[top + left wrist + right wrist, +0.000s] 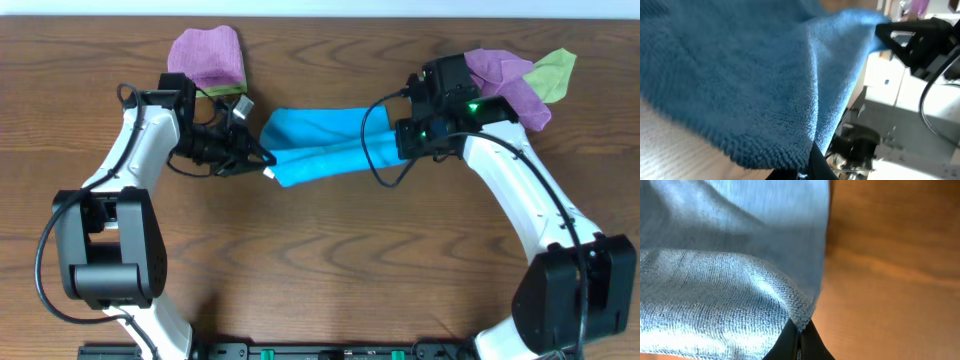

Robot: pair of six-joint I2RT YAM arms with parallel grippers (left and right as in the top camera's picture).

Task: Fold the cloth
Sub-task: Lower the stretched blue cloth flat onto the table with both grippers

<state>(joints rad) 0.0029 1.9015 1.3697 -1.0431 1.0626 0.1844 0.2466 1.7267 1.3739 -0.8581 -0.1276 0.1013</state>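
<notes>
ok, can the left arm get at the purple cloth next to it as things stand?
Probably not yet. The purple cloth lies right beside the left arm, nothing between, but the left end effector is shut on the blue cloth, stretched to the right end effector. It would have to release first.

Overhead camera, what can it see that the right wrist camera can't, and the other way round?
Only the overhead view shows both arms, the left gripper and the right gripper each holding an end of the cloth, plus the left purple cloth, the right purple cloth and a light green cloth. Only the right wrist view shows the fuzzy loops up close and its fingers pinched shut on the cloth's edge. Both show the blue cloth and the wooden table.
</notes>
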